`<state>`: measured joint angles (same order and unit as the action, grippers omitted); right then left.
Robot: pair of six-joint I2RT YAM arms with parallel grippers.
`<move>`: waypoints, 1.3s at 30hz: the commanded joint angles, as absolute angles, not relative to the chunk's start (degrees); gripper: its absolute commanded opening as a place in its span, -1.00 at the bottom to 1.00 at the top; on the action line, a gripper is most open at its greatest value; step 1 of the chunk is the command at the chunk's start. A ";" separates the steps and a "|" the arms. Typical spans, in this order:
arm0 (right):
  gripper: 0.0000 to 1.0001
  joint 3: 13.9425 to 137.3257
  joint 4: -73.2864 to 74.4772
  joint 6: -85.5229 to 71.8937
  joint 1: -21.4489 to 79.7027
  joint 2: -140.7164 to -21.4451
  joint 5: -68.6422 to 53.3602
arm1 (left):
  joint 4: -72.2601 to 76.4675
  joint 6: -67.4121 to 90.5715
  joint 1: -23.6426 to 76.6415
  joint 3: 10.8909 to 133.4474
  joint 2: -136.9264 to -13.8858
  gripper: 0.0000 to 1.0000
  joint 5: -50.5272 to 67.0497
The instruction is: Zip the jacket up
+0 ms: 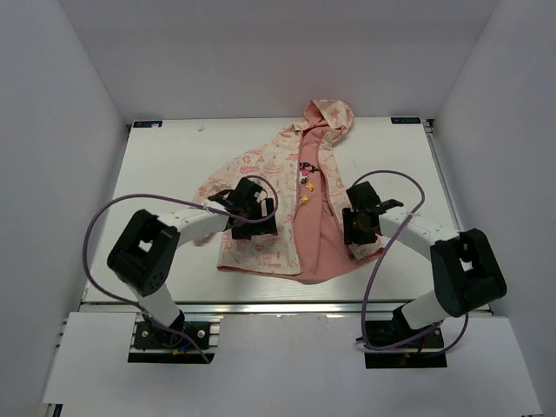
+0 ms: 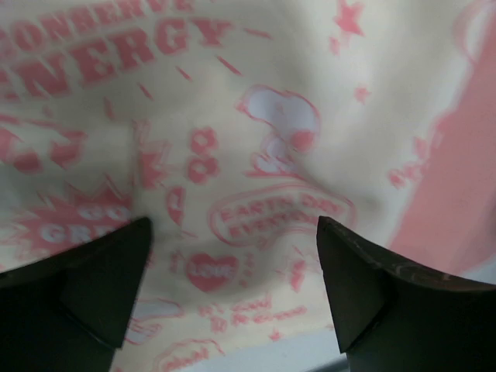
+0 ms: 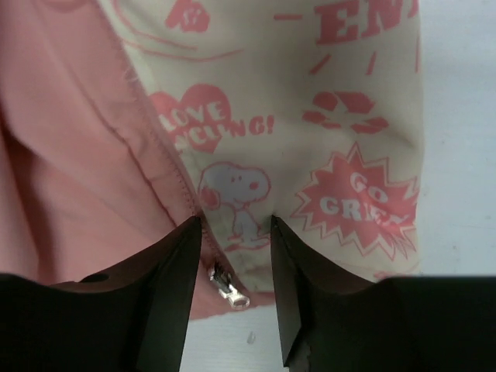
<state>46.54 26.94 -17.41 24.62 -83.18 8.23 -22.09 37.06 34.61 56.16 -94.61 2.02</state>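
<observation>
The jacket (image 1: 261, 174) lies open on the white table, hood toward the back and salmon lining (image 1: 317, 230) showing in the middle. My left gripper (image 1: 249, 207) hovers low over the cream printed left panel (image 2: 256, 116). It (image 2: 232, 256) is wide open with only fabric below. My right gripper (image 1: 359, 228) is at the bottom of the right panel (image 3: 325, 116). Its jaws (image 3: 234, 232) stand part open astride the zipper edge. The metal zipper pull (image 3: 231, 291) lies between the fingers, touching neither.
White walls enclose the table (image 1: 165, 156) on three sides. The jacket's hem lies near the table's front edge (image 1: 287, 300). Small yellow and black charms (image 1: 306, 184) sit on the lining near the collar. Purple cables loop off both arms.
</observation>
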 commanded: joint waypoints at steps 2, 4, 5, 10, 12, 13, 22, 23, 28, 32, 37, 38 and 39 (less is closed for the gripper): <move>-0.13 47.46 22.41 -18.19 24.26 -87.62 9.76 | -19.07 36.57 34.80 60.45 -101.33 0.96 2.82; -0.23 48.16 20.92 -18.02 23.99 -90.44 9.23 | -18.29 36.12 34.72 61.87 -105.02 0.96 1.93; -0.39 48.60 20.66 -18.28 23.39 -92.01 9.49 | -18.19 35.86 34.72 63.44 -106.33 0.96 0.89; -0.72 54.65 20.74 -17.14 19.70 -95.62 9.06 | -20.74 34.28 33.49 71.88 -113.81 0.96 -1.49; -0.92 56.16 20.48 -16.62 19.07 -95.98 8.18 | -21.35 33.66 32.61 75.30 -116.27 0.96 -2.63; -1.00 57.47 20.22 -16.18 18.90 -95.98 7.74 | -21.71 33.40 32.35 76.45 -116.98 0.96 -2.90; -1.00 56.70 24.61 -15.73 18.90 -84.06 -4.39 | -20.31 33.39 30.94 72.35 -109.87 0.96 -1.49; -1.00 55.30 25.22 -15.73 18.98 -82.63 -6.13 | -19.69 33.75 30.94 70.94 -108.91 0.96 -1.49; -1.00 52.91 31.88 -14.15 23.27 -74.72 -7.82 | -18.11 35.33 30.94 65.58 -106.18 0.96 0.00; -1.00 48.70 31.47 -14.85 26.01 -71.37 -8.00 | -17.75 36.12 31.20 63.64 -104.86 0.96 -0.09; -1.00 46.32 28.48 -16.00 25.93 -72.68 -4.14 | -20.12 35.33 34.26 63.45 -100.03 0.96 -2.80; -1.00 46.23 27.95 -16.00 25.93 -73.12 -3.78 | -20.74 35.25 34.89 63.81 -99.50 0.96 -3.33; -1.00 46.40 27.43 -16.08 25.93 -74.00 -3.52 | -21.70 34.90 35.68 64.16 -99.06 0.96 -3.60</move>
